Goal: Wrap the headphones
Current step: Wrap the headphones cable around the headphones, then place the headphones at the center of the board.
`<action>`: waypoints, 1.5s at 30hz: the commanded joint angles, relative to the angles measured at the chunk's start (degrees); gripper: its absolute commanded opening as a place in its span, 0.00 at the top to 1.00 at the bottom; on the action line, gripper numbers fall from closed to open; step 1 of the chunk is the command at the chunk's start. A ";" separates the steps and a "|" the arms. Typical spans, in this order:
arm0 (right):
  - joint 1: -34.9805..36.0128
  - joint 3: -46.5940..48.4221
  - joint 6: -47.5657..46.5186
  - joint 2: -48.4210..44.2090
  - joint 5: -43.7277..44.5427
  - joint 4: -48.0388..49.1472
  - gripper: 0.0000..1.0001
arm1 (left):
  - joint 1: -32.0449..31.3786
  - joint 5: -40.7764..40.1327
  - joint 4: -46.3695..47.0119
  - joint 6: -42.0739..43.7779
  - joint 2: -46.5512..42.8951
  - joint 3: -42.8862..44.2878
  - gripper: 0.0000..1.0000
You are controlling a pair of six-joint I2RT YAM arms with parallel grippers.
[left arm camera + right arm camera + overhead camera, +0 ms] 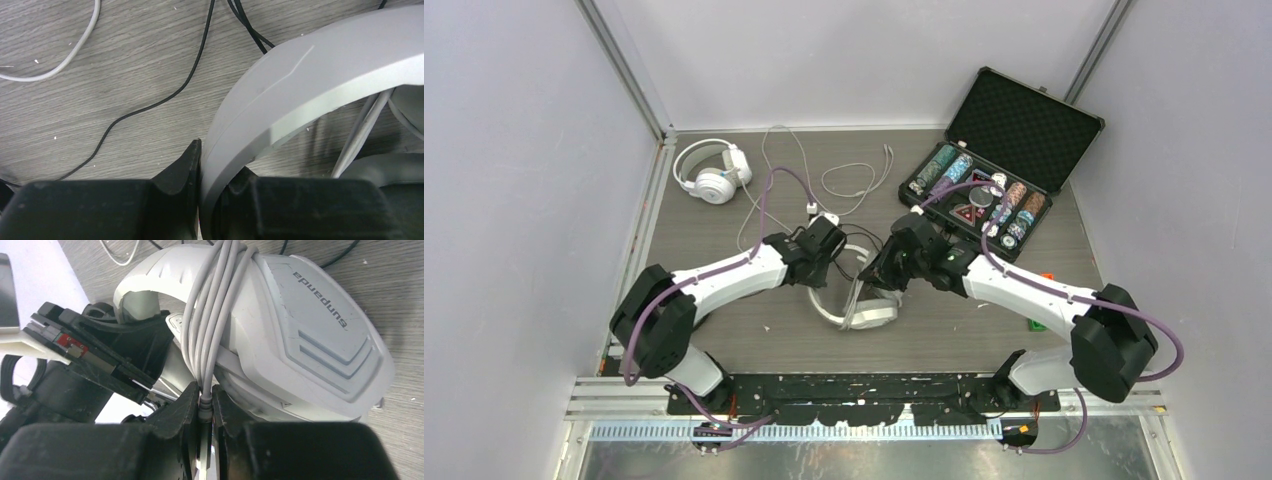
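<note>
Several turns of cable (210,315) cross the white headset (310,330) mid-frame; left gripper (215,172) clamps its headband (310,65); right gripper (204,405) pinches the cable; draw it taut, then tuck.

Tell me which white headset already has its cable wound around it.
The centre headset: its cable loops several times around it. The far-left headset shows no wrapping.

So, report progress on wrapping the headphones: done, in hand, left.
Done: several turns of thin white cable already loop round the near white padded over-ear headset. In hand: left jaws clamp its headband, right jaws pinch the cable's tail. Left: the far white headset, its trailing white cable loose on the table, and a loose black cable.
</note>
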 commanded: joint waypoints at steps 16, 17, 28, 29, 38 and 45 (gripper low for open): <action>1.34 4.67 -7.43 -12.43 -0.51 -10.08 0.62 | 0.21 -1.91 14.29 -4.92 -9.86 -0.38 1.00; 1.32 4.97 -7.97 -12.99 -0.51 -11.21 0.61 | 0.21 -1.92 14.26 -4.80 -9.87 -0.22 1.00; 1.34 11.34 -11.86 -19.29 6.35 -16.97 0.65 | 0.21 -0.58 15.36 -4.50 -9.31 -0.34 1.00; 1.34 12.10 -12.68 -19.03 9.45 -16.62 0.66 | 0.21 -0.18 15.49 -4.49 -9.34 -0.36 1.00; 1.34 15.10 -18.37 -11.94 15.93 -10.66 0.74 | 0.21 1.41 15.94 -5.03 -9.23 -0.87 1.00; 1.34 8.83 -17.92 -8.91 15.06 -3.92 0.84 | 0.21 2.74 16.29 -5.84 -9.35 -1.01 1.00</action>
